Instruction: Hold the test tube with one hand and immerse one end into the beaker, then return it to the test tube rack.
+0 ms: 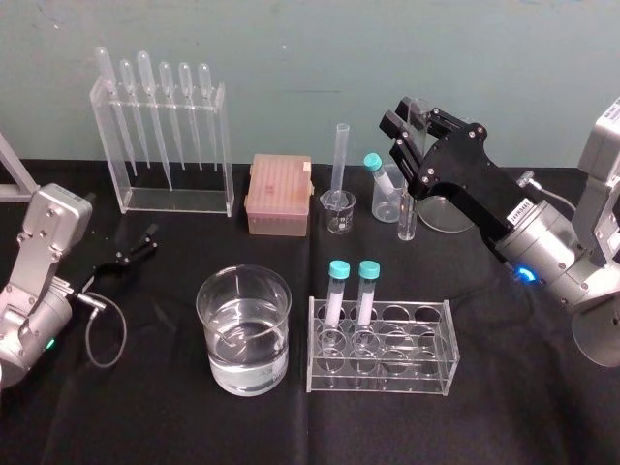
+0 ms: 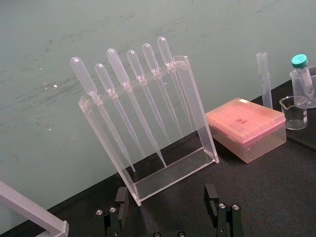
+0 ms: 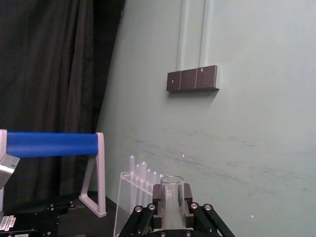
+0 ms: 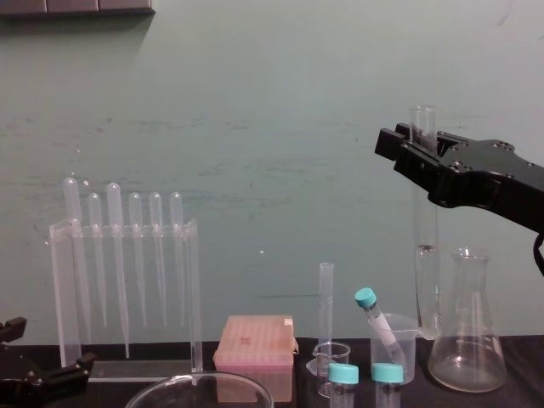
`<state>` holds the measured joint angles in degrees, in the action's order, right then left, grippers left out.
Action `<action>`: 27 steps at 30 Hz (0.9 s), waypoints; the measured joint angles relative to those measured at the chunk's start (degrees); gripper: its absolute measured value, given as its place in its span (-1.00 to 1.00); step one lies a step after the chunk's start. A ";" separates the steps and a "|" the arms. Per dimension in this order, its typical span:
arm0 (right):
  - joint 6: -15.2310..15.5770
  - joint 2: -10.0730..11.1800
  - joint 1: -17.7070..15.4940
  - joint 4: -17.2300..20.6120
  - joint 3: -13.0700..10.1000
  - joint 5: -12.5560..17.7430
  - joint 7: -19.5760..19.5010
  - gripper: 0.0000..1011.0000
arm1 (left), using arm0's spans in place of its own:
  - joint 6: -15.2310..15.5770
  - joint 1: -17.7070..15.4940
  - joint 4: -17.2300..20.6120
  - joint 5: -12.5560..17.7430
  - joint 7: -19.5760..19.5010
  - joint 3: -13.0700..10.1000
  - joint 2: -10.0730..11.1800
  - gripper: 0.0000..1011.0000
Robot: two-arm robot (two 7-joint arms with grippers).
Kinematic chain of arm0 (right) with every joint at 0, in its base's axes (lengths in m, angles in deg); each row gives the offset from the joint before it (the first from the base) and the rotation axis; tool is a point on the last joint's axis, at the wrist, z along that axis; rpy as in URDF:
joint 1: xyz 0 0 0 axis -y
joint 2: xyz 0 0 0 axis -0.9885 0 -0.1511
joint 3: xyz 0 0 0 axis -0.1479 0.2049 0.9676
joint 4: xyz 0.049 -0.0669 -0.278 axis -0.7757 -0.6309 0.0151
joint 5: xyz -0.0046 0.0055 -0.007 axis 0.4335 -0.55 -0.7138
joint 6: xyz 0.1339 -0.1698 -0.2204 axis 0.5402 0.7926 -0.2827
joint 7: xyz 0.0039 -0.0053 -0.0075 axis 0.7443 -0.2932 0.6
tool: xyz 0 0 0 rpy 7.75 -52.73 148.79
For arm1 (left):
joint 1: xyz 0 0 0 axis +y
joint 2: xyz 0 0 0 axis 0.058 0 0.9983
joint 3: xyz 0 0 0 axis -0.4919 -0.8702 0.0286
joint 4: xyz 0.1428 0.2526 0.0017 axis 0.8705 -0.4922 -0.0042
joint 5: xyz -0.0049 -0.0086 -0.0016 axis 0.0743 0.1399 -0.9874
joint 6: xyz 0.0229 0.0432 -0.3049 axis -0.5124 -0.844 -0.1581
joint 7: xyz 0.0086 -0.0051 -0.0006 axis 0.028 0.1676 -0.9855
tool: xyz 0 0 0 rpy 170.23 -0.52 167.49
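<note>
The test tube (image 4: 424, 221) stands upright at the back right of the counter (image 1: 504, 387), gripped just below its open mouth by the right pincer (image 1: 415, 126), whose jaws are closed against the glass. Its lower end hangs just beside the conical flask (image 4: 466, 340) and the small plastic beaker (image 4: 399, 340). Whether that end is clear of the counter or touching it I cannot tell.

The step in hand looks to be carrying the tube to the beaker (image 1: 205, 320), which sits front and centre, part full of water, just left of the test tube rack (image 1: 426, 373). To do it well, the tube should first rise straight up, so its long body clears the flask, the plastic beaker and the thin graduated cylinder (image 1: 340, 160). It should then travel forward and left, kept vertical, passing above the two teal-capped tubes (image 1: 338, 291) in the rack rather than through them.

Over the middle of the beaker, a slow descent should wet only the lower end, keeping it off the glass wall and floor. With the grip so high on the tube, any tilt would swing the bottom widely.

The left pincer (image 1: 136, 250) rests at the left of the counter with its jaws wide and holding nothing.
</note>
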<state>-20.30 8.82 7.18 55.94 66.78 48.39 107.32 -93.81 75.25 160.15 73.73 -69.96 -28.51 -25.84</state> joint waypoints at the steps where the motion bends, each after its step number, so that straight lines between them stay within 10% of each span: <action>1: 0.00 0.00 0.00 0.00 0.00 0.00 0.00 -0.55 | 0.00 0.00 0.00 0.00 0.00 0.00 0.00 0.98; 27: -4.27 -7.44 20.13 -19.94 9.71 10.24 21.20 -0.55 | 0.00 0.00 0.00 0.00 0.00 0.00 0.00 0.98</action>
<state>-24.57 1.38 27.31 36.00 76.49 58.63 128.53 -93.81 75.25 160.15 73.73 -69.96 -28.51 -25.84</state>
